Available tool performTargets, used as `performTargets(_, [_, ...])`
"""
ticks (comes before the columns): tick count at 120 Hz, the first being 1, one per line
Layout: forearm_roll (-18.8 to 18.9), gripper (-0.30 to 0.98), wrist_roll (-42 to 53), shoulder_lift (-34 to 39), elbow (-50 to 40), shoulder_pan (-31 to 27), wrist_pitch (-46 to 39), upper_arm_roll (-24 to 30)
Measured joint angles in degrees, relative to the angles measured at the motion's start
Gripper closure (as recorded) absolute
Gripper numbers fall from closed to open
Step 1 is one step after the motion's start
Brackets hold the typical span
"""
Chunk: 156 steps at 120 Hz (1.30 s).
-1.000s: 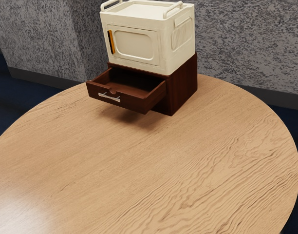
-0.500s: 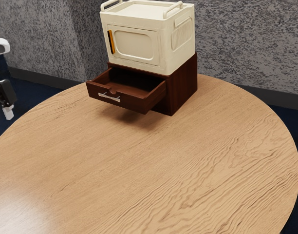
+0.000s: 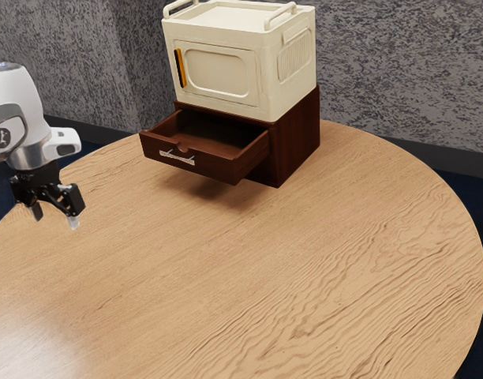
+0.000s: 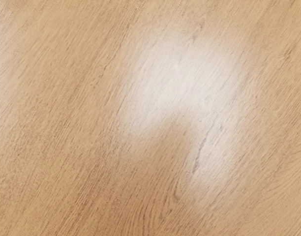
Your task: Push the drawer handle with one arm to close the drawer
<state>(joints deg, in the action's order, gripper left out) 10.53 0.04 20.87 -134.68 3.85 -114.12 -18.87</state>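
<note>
Exterior view: one black two-finger hand (image 3: 55, 218), left side of the frame, middle height; fingers spread, a gap between the tips, nothing gripped. Tips pale, pointing down above the desk (image 3: 265, 276), near its left rim as pictured. Mounted to a white arm (image 3: 19, 99), entering at the left edge of the frame, grey collar above the hand.

Wrist view: desk surface beneath the hand, light brown wood, diagonal grain, one pale sheen (image 4: 185, 73) with a darker patch cutting into it.

Exterior view, continued: one drawer (image 3: 214, 166), dark reddish brown, upper centre of the frame, slightly left; pulled out of its cabinet, interior visible from above, small notch in the top edge of the front panel. One handle (image 3: 177, 158), silvery bar, fixed to the front panel; well apart from the hand, which lies lower and to the left in the frame.

One cabinet (image 3: 297, 142), same dark brown, standing on the desk toward its far rim. On it, one cream box (image 3: 226, 71), upper centre: panelled door at the front, orange and black pull (image 3: 181, 68) at the door's left edge, two raised rails on top.

Desk round, wood-grained, glare at lower left. Behind: mottled grey wall (image 3: 399, 79), dark skirting, dark blue floor.
</note>
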Motion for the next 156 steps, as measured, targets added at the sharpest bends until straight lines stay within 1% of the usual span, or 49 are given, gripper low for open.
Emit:
performTargets(8, [-0.94,0.02,1.4,-3.04,2.27,0.85,-2.96,-0.21])
performTargets(26, [-2.61,0.02,4.81,-7.02,4.98,1.6,-7.05,-0.27])
performTargets(44, [-6.51,0.03,7.39,-13.11,9.83,3.21,-8.94,-0.21])
performTargets(62, [-9.42,0.03,9.37,-15.27,10.74,4.26,-11.34,-0.21])
performTargets(76, [-10.51,0.04,10.61,-17.4,12.43,4.83,-12.7,-0.26])
performTargets(80, [-10.68,0.11,10.94,-18.26,13.24,4.79,-12.96,-0.27])
performTargets(95, [-11.03,0.43,12.0,-21.9,16.23,4.35,-13.65,-0.29])
performTargets(101, [-11.12,0.52,12.37,-22.37,16.7,4.35,-13.83,-0.35])
performTargets(108, [-11.2,0.6,12.77,-22.9,17.32,4.29,-13.99,-0.35])
performTargets(117, [-11.42,0.67,13.22,-24.26,18.66,4.19,-14.13,-0.31])
performTargets(127, [-11.59,0.71,13.67,-24.99,19.93,4.38,-14.2,-0.31])
performTargets(156, [-12.42,0.77,14.66,-29.61,24.87,4.43,-14.09,0.07])
